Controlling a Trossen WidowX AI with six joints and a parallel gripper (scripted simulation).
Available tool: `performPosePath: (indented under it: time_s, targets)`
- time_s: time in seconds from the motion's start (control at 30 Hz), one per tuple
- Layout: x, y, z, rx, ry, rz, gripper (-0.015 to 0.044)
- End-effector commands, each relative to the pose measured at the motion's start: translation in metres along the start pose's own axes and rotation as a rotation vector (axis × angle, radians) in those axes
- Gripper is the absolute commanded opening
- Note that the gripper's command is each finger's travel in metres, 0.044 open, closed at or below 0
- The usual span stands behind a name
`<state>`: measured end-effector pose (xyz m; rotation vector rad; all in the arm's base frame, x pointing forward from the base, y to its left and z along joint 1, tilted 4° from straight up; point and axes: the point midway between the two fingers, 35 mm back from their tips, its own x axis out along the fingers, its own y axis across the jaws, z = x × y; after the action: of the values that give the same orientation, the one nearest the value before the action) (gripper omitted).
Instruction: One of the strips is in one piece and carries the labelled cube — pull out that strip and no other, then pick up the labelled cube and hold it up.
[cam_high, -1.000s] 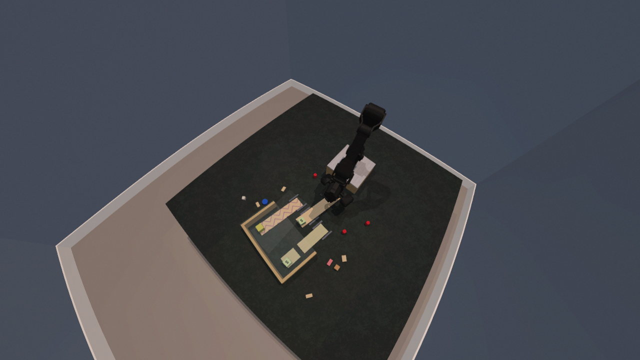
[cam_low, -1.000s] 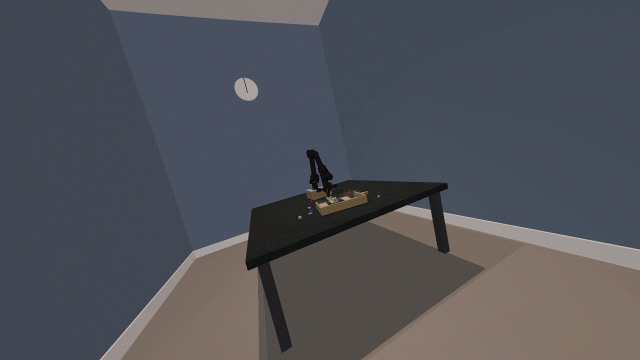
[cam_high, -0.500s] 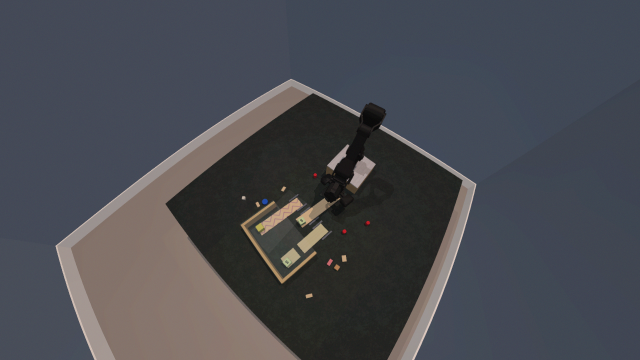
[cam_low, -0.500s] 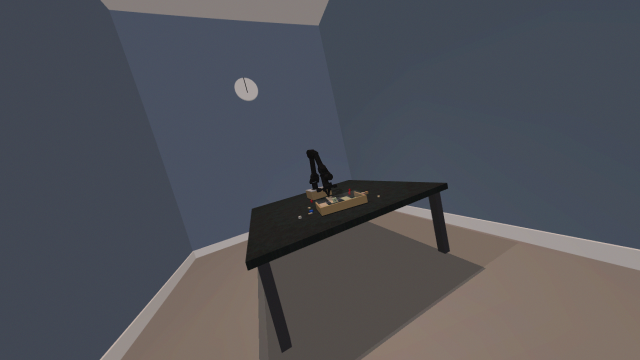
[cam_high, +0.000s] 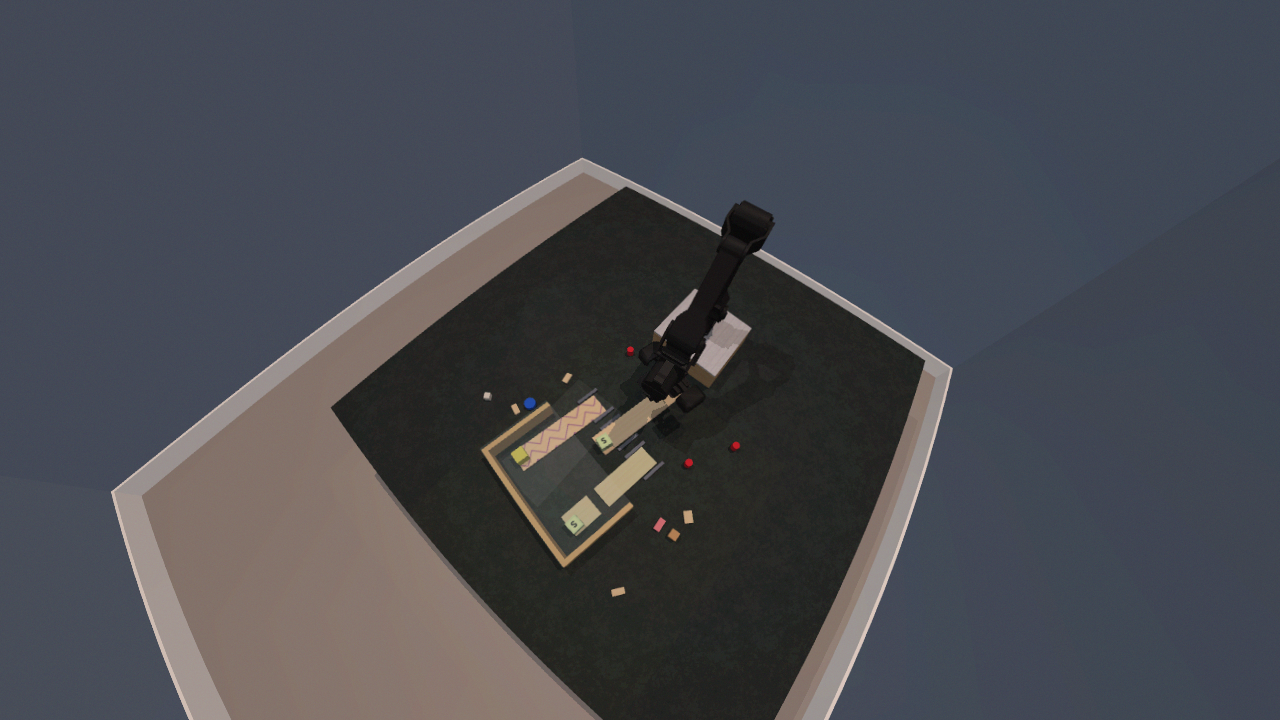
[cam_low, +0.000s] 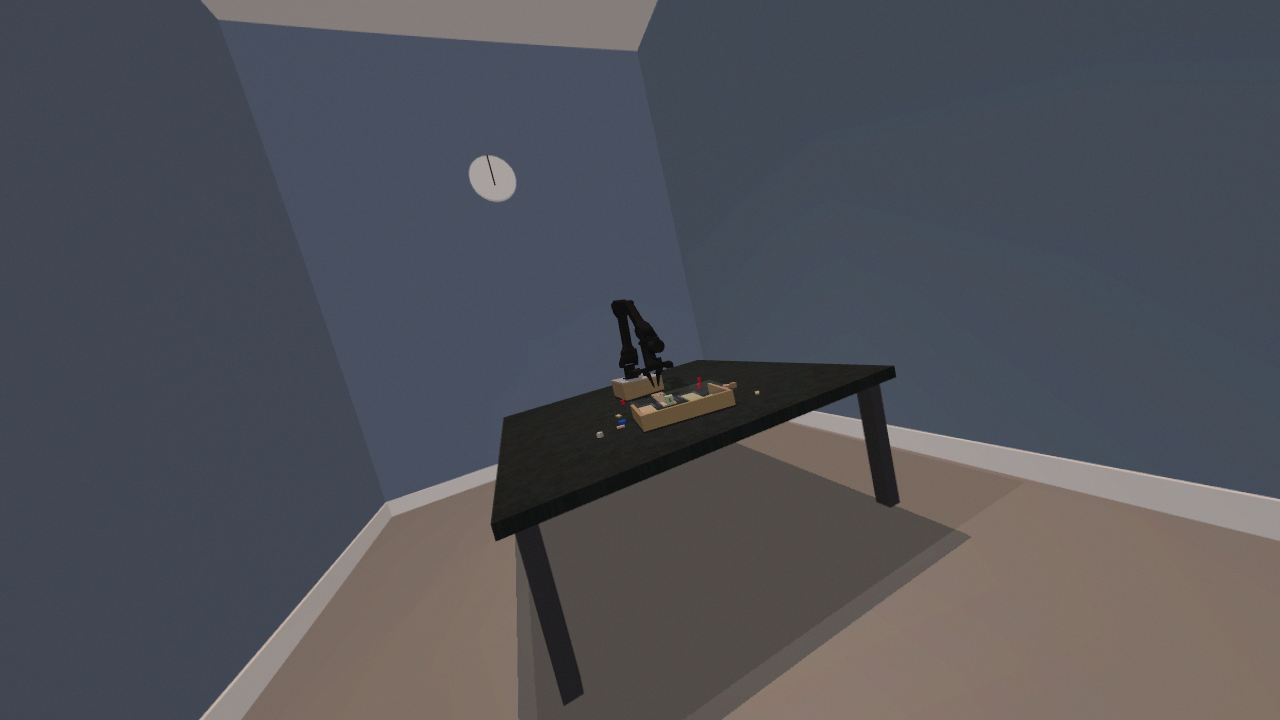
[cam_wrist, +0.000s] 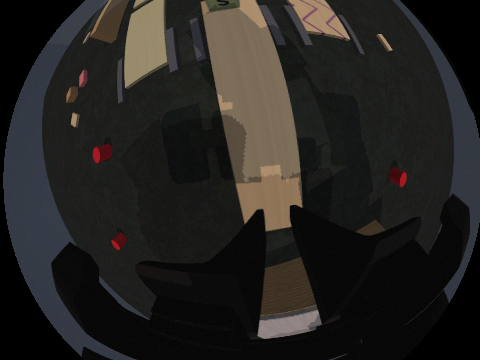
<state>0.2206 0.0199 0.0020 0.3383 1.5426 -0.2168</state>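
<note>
The middle strip (cam_high: 635, 422) (cam_wrist: 255, 65) is plain wood in one piece. It lies pulled out, its far end near the guide rails. A green cube marked S (cam_high: 604, 440) (cam_wrist: 223, 3) sits on that far end. My gripper (cam_low: 655, 385) (cam_wrist: 276, 214) is partly open and empty, above the strip's near end; in the top view its fingertips are hidden. A pale strip (cam_high: 626, 476) (cam_wrist: 146, 40) is separated by a gap from a short piece (cam_high: 586, 509), which carries another marked green cube (cam_high: 573, 523). A zigzag strip (cam_high: 563, 429) (cam_wrist: 325, 20) carries a yellow cube (cam_high: 519, 454).
A low wooden wall (cam_high: 525, 509) (cam_low: 684, 412) encloses the far ends of the outer strips on three sides. Red cylinders (cam_high: 630, 350) (cam_wrist: 102, 153) stand on both sides of the middle strip. A blue piece (cam_high: 529, 402) and several small blocks lie around. The pale robot base block (cam_high: 726, 342) is close behind the gripper.
</note>
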Motion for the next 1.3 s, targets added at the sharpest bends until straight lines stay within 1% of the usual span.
performPosePath:
  time_s: [0.0, 0.33, 1.27]
  targets:
    - [-0.002, 0.001, 0.015, 0.037, 0.003, 0.002, 0.0184]
    - [-0.007, 0.004, 0.050, 0.037, 0.000, 0.002, 0.0440]
    - [-0.021, 0.012, 0.147, 0.036, -0.007, 0.003, 0.0440]
